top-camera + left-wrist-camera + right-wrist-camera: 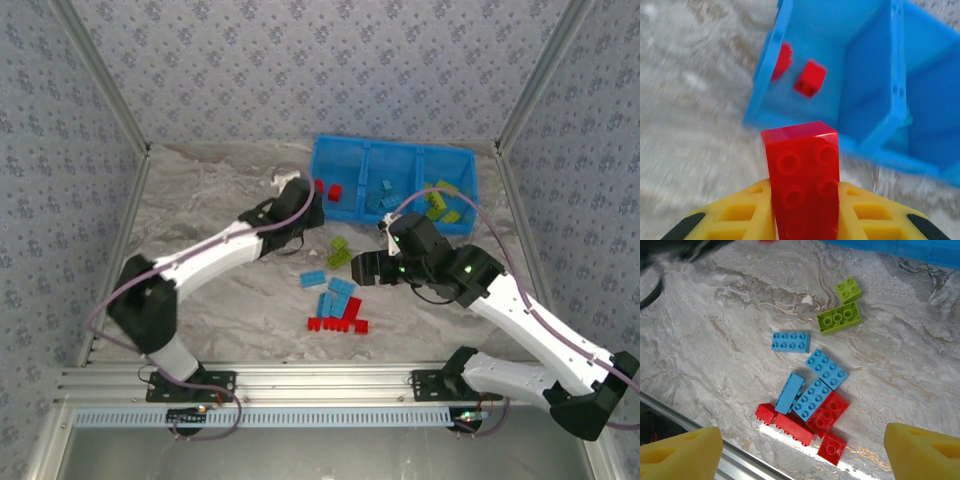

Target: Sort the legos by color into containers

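Legos in red and blue lie heaped by the surface's near edge. The left tool squeezes a red lego at the tray's left end, because reds go in that part. The right tool hangs wide apart over the heap, ready to grab.

Reaches the left arm forward and to the right from its base, elbow low at the left. Clamps the left gripper on a red lego brick, yellow fingers pressed against both its sides. Folds the right arm inward, wrist turned leftward. Holds the right gripper aimed downward, yellow fingers spread wide, nothing between them.
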You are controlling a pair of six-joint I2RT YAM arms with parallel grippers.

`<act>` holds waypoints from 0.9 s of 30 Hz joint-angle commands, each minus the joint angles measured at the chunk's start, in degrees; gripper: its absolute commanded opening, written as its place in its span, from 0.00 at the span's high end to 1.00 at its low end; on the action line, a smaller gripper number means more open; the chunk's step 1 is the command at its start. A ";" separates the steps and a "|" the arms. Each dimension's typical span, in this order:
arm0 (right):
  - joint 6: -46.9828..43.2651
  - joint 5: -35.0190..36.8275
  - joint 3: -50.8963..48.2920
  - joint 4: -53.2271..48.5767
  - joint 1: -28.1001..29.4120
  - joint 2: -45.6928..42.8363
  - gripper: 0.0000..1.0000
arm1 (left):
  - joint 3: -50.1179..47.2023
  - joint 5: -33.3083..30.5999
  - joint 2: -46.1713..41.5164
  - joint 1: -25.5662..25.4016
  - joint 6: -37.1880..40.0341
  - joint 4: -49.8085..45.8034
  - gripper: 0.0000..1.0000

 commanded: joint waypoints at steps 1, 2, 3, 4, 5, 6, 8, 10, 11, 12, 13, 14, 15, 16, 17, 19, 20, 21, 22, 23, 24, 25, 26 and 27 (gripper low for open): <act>2.03 2.39 0.80 -1.17 0.21 -1.51 0.14 | 10.28 2.00 8.23 1.93 8.04 3.97 0.73; 2.30 2.77 0.70 -1.68 0.17 -1.99 0.14 | 13.71 2.00 10.98 2.27 8.69 3.94 0.71; 2.55 3.08 0.51 -2.06 0.23 -2.47 0.14 | 16.89 1.94 13.52 2.58 9.45 3.92 0.68; 2.88 3.34 0.25 -2.24 0.20 -3.04 0.14 | 19.49 1.85 15.61 3.02 9.48 3.56 0.64; 3.34 3.66 -0.17 -2.27 0.16 -3.76 0.14 | 22.21 2.06 17.79 3.51 9.30 2.84 0.59; 3.74 3.70 -0.54 -2.43 0.16 -4.38 0.14 | 24.71 2.41 19.52 3.94 9.16 1.86 0.54; 4.37 4.12 -1.13 -2.83 0.18 -5.47 0.14 | 28.01 2.91 21.18 4.33 9.21 -0.05 0.46; 4.62 4.76 -1.76 -3.53 0.16 -6.35 0.13 | 28.63 3.08 20.14 4.28 9.96 -0.33 0.39; 4.67 5.33 -2.17 -3.82 0.17 -6.72 0.13 | 28.06 3.23 18.70 4.18 10.07 -0.11 0.37; 6.14 5.89 -2.66 -4.00 0.15 -6.99 0.13 | 26.94 3.46 16.78 4.18 10.04 0.30 0.36; 6.50 6.34 -3.03 -4.02 0.07 -7.00 0.13 | 25.66 3.63 14.76 4.18 9.86 0.59 0.36; 7.00 6.66 -3.34 -4.05 0.00 -6.94 0.13 | 23.52 4.06 11.93 4.10 9.88 1.24 0.36; 7.53 7.15 -3.68 -3.97 -0.08 -6.80 0.13 | 20.74 4.32 8.78 4.03 9.88 2.06 0.36; 8.17 7.72 -3.96 -3.85 -0.06 -6.70 0.13 | 18.21 4.57 5.92 3.84 10.07 2.69 0.35; 8.89 8.51 -4.42 -3.59 -0.13 -6.41 0.13 | 14.96 4.76 2.30 3.54 10.50 3.15 0.35; 11.09 10.20 -5.54 -2.50 -0.19 -5.83 0.12 | 9.13 5.39 -4.51 2.76 12.60 2.96 0.35; 12.27 10.97 -6.43 -1.72 -0.24 -5.33 0.12 | 5.76 5.77 -8.12 2.24 14.29 2.42 0.35; 13.31 11.10 -7.25 -0.50 -0.28 -4.50 0.12 | 2.33 6.14 -12.23 1.63 16.29 2.02 0.35; 13.97 10.89 -7.87 0.76 -0.28 -3.55 0.11 | -0.52 6.57 -15.80 1.12 18.21 1.54 0.34; 14.49 10.17 -8.29 2.21 -0.28 -2.00 0.11 | -4.04 7.30 -19.85 0.47 20.97 0.99 0.34; 15.06 9.51 -8.45 3.57 -0.36 -0.14 0.11 | -7.48 8.16 -23.70 -0.18 24.02 0.14 0.33; 16.08 9.04 -8.25 4.31 -0.36 1.60 0.10 | -9.99 8.91 -27.24 -0.88 27.10 -1.01 0.33; 18.12 9.21 -7.84 4.75 -0.37 4.30 0.10 | -12.64 11.03 -30.93 -1.56 31.24 -3.07 0.33; 21.21 9.92 -7.24 4.88 -0.29 7.14 0.10 | -14.69 13.68 -34.43 -2.30 35.64 -5.62 0.33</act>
